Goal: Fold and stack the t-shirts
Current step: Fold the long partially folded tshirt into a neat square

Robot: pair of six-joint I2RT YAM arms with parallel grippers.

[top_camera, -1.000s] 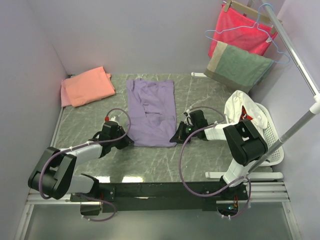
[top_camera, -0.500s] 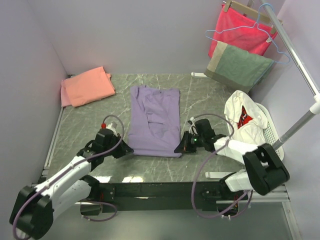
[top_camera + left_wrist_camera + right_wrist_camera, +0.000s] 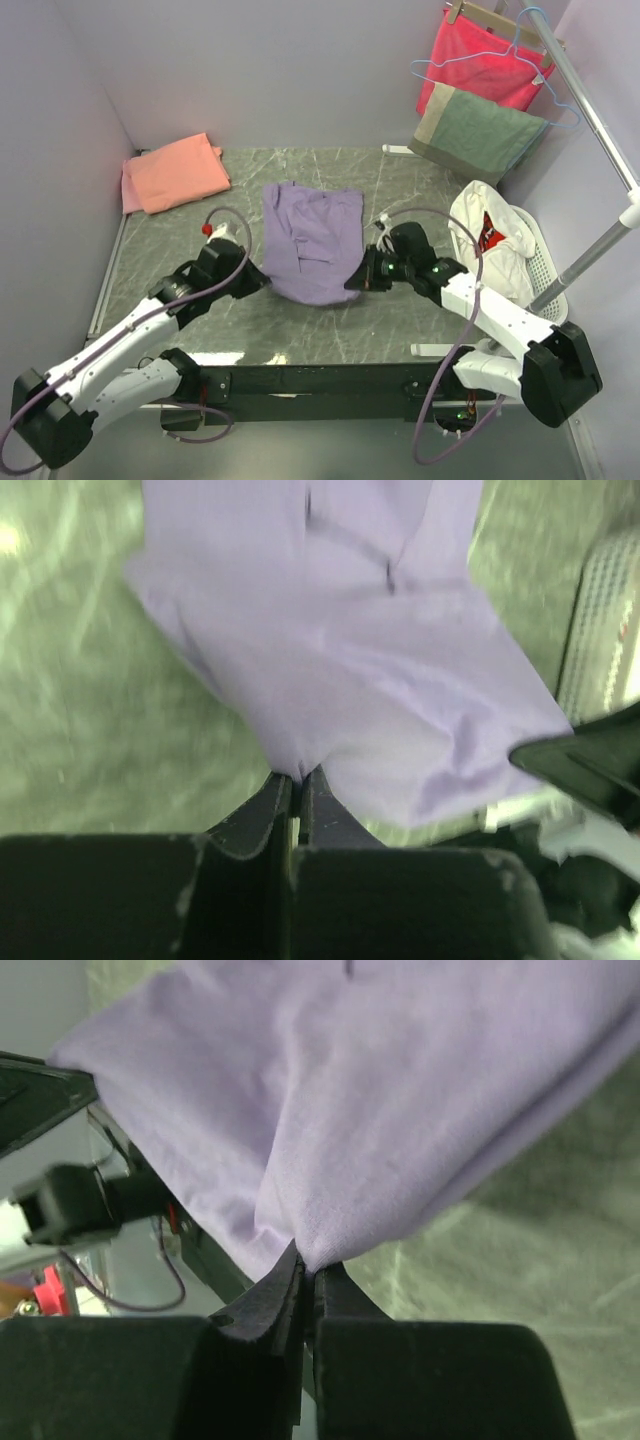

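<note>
The lavender-purple t-shirt (image 3: 308, 240) lies lengthwise mid-table, its near hem lifted off the surface. My left gripper (image 3: 262, 281) is shut on the hem's left corner; the cloth (image 3: 340, 650) slopes down from its fingertips. My right gripper (image 3: 353, 281) is shut on the hem's right corner, and the shirt (image 3: 350, 1100) drapes down from it. The near part hangs between both grippers, the far part still rests on the table. The salmon-pink t-shirt (image 3: 175, 172) lies folded at the far left corner.
A white laundry basket (image 3: 540, 275) with a white garment stands at the right edge. A red cloth (image 3: 480, 55) and a grey-green towel (image 3: 475, 130) hang on hangers at the back right. A metal rail pole (image 3: 600, 130) slants above the basket. Green marble tabletop (image 3: 400, 200).
Both grippers dragged the shirt toward the near edge, then lifted its near hem and carried it away from the near edge, so the shirt now bunches shorter.
</note>
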